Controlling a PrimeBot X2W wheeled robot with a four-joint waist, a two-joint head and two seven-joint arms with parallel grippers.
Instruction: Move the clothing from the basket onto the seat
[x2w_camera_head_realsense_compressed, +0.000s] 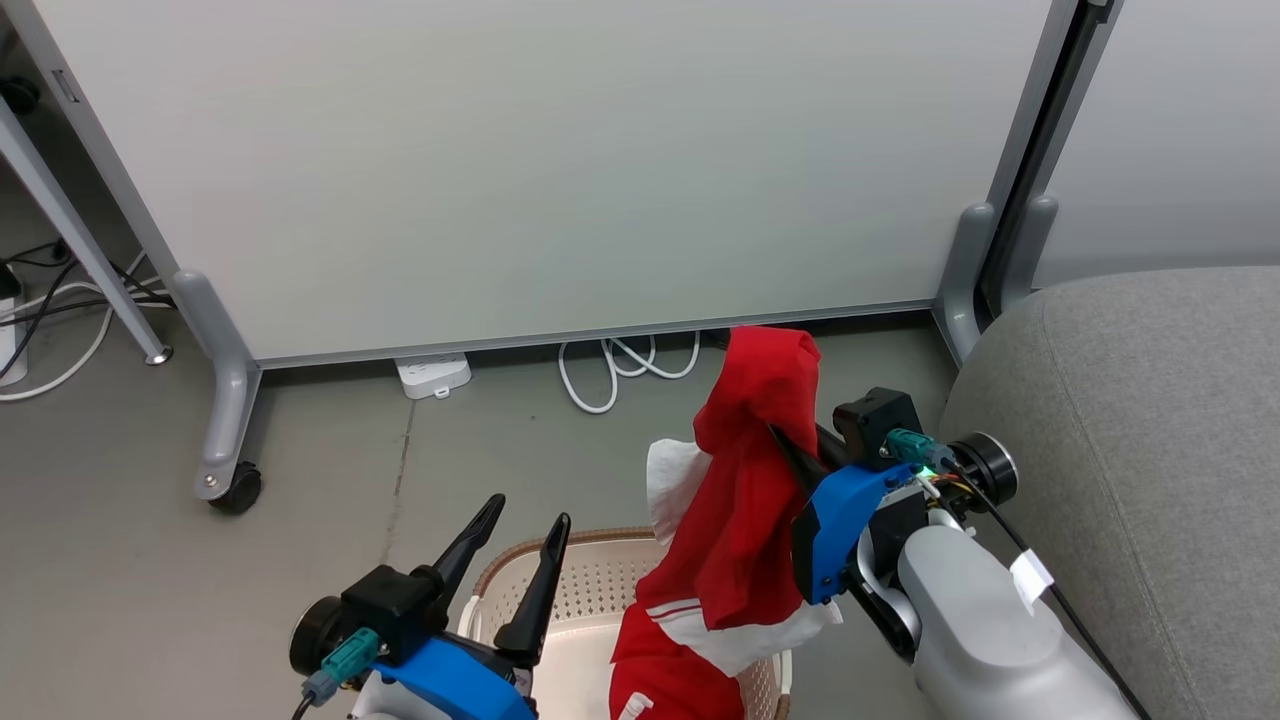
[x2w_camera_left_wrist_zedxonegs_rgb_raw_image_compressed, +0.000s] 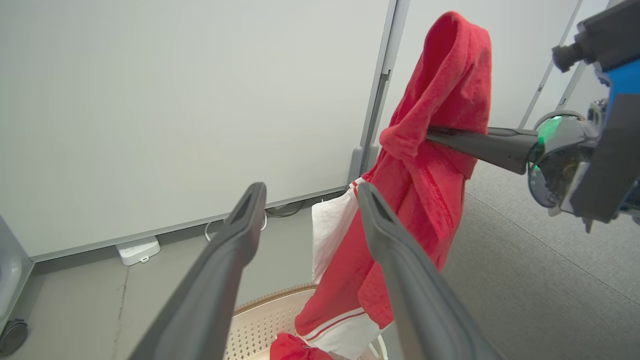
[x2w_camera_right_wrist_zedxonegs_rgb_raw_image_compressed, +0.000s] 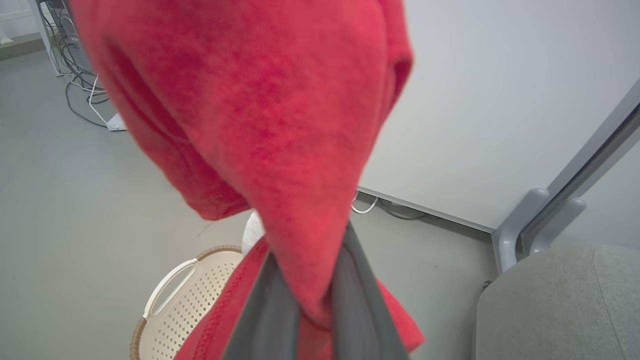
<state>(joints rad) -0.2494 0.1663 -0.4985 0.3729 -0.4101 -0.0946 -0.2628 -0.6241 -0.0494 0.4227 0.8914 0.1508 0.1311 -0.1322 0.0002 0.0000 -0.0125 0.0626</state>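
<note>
since the grey seat (x2w_camera_head_realsense_compressed: 1130, 430), off to the right of our right claw (x2w_camera_head_realsense_compressed: 775, 432), carries no clothing on the part we see, we judge the carry of the first piece to be the step in hand. that claw is pressed together on a fold of a red garment (x2w_camera_head_realsense_compressed: 745, 500). the cloth drapes over its fingers and hangs below it, with the white-trimmed hem down at the rim of the basket (x2w_camera_head_realsense_compressed: 590, 575). we cannot tell whether the hem is free of the rim. a second garment (x2w_camera_head_realsense_compressed: 670, 680), also red, lies in the basket under the hanging one. our left claw (x2w_camera_head_realsense_compressed: 528, 512) stands spread and empty above the basket's left side, well to the left of the right claw.

next, as we see it, the right claw should rise enough to free the hem, swing right over the cushion's rounded edge and spread there. a low swing could drag the basket or catch the other piece.

beyond both claws stands a big white panel (x2w_camera_head_realsense_compressed: 520, 150). its grey leg (x2w_camera_head_realsense_compressed: 965, 270) sits beyond the right claw, beside the seat's far corner, so we would keep the swing on the near side. farther left on the floor lie a looped cable (x2w_camera_head_realsense_compressed: 612, 372) and a power strip (x2w_camera_head_realsense_compressed: 433, 374), out of the path.
</note>
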